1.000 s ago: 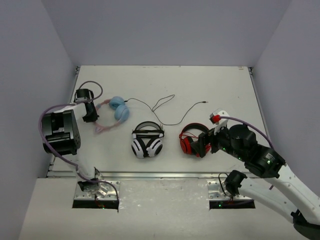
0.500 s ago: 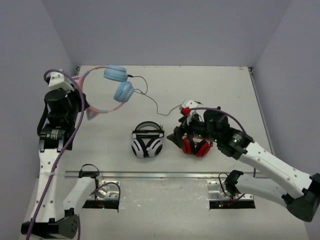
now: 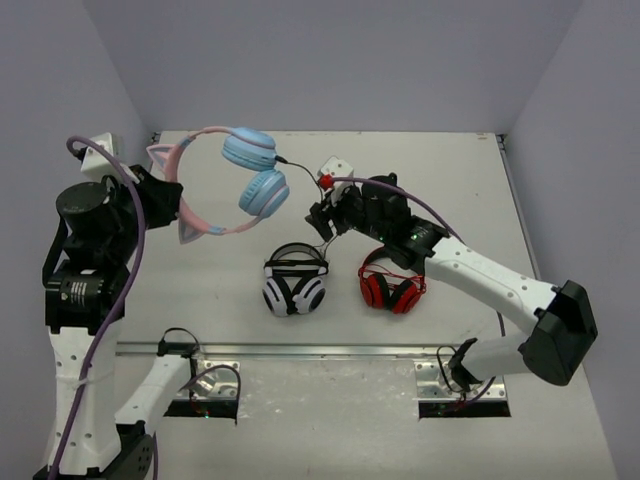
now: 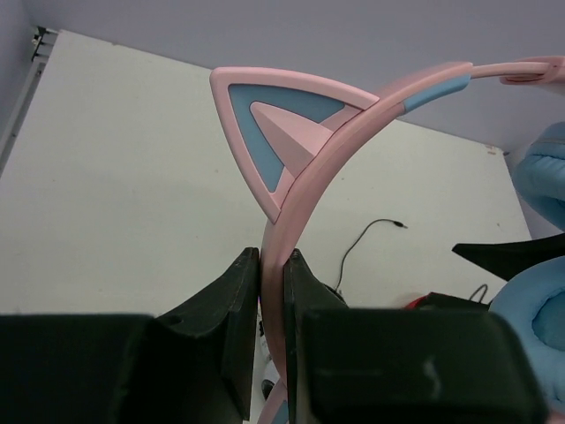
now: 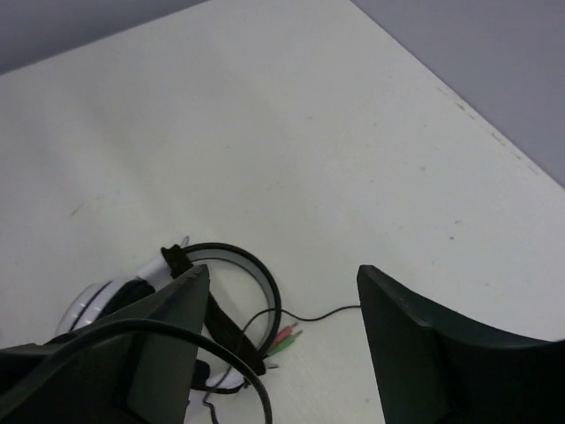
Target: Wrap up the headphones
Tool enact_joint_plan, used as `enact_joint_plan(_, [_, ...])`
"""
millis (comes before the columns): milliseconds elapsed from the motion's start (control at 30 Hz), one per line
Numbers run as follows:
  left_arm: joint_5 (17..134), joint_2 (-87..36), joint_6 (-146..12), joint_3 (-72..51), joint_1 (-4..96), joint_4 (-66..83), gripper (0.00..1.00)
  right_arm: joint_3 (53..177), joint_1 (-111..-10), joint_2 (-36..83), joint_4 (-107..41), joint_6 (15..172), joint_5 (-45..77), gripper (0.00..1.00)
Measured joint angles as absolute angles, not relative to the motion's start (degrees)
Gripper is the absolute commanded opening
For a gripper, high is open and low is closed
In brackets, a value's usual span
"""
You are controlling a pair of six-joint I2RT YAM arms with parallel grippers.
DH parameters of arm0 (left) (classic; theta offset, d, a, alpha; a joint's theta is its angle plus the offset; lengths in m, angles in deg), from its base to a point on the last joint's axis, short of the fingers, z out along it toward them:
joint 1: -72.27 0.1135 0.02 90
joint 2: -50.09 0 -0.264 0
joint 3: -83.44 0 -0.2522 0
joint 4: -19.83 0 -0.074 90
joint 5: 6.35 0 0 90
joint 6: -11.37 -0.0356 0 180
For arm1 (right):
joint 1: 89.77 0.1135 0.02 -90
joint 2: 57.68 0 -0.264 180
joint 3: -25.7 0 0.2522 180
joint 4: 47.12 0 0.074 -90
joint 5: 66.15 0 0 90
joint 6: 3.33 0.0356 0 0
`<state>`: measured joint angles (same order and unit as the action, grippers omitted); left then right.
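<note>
Behind the white-and-black headphones (image 3: 295,280), which rest mid-way along the pale table (image 3: 420,170): both arms reach in over the surface.

- Left arm tall, on the landmark's left. Left gripper (image 4: 270,261) has both fingers pressed onto the pink cat-ear headband, with the band running up between them.
- Light blue and pink cat-ear headphones (image 3: 263,192) held in the air, behind and left of the landmark. Band arcs away from the left fingers; both ear cups sit at the far end, toward the right arm.
- Right arm stretched across from the right. Right gripper (image 3: 322,216) just behind the landmark, jaws spread, holding nothing.
- Red-and-black headphones (image 3: 390,285) lie right of the landmark, not involved.
- Thin black cable (image 3: 293,165) leaves the rear cup and trails toward the right gripper, with slack on the table beyond.

Judgement: the cable is the free end and lies nearest the right fingers. The wrap probably depends on that gripper catching it while the left one holds the band firm.
</note>
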<state>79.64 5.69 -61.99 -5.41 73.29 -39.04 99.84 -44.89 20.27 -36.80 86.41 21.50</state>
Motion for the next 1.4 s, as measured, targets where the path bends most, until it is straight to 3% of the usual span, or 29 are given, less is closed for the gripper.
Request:
enact_joint_plan(100, [78.6,5.8,-61.2,-3.2,73.3,-40.1,0.00,98.8,-46.7,19.9,-38.3,86.1,21.7,0.64])
enact_joint_plan(167, [78.4,5.8,-60.9,-1.2,73.3,-40.7,0.00,96.4,-48.5,18.7,-40.5,86.4,20.6,0.47])
enact_joint_plan(233, [78.2,5.2,-60.7,1.0,73.3,-40.6,0.00,92.9,-51.1,16.6,-42.4,88.4,18.0,0.26])
enact_joint_plan(267, [78.0,5.0,-60.7,1.7,73.3,-40.3,0.00,91.1,-52.8,15.5,-43.6,89.6,16.0,0.09])
enact_joint_plan(300, [77.9,4.8,-60.6,2.0,73.3,-40.0,0.00,89.4,-54.3,14.3,-44.7,90.4,14.0,0.01])
enact_joint_plan(600, [78.6,4.6,-61.0,1.1,73.1,-36.8,0.00,87.8,-56.6,9.0,-46.7,91.9,9.5,0.01])
enact_joint_plan(933, [84.1,-2.5,-68.8,-19.1,71.4,-19.2,0.00,93.1,-56.7,-3.4,-39.7,84.1,21.0,0.01])
enact_joint_plan(1133, [82.7,-13.4,-75.2,-20.7,59.4,-16.3,0.00,109.5,-56.1,1.9,-28.1,79.0,17.0,0.01])
enact_joint_plan(1400, [74.3,-16.6,-85.7,-20.4,41.9,-17.1,0.00,119.7,-54.3,14.4,-15.2,72.8,21.0,0.01])
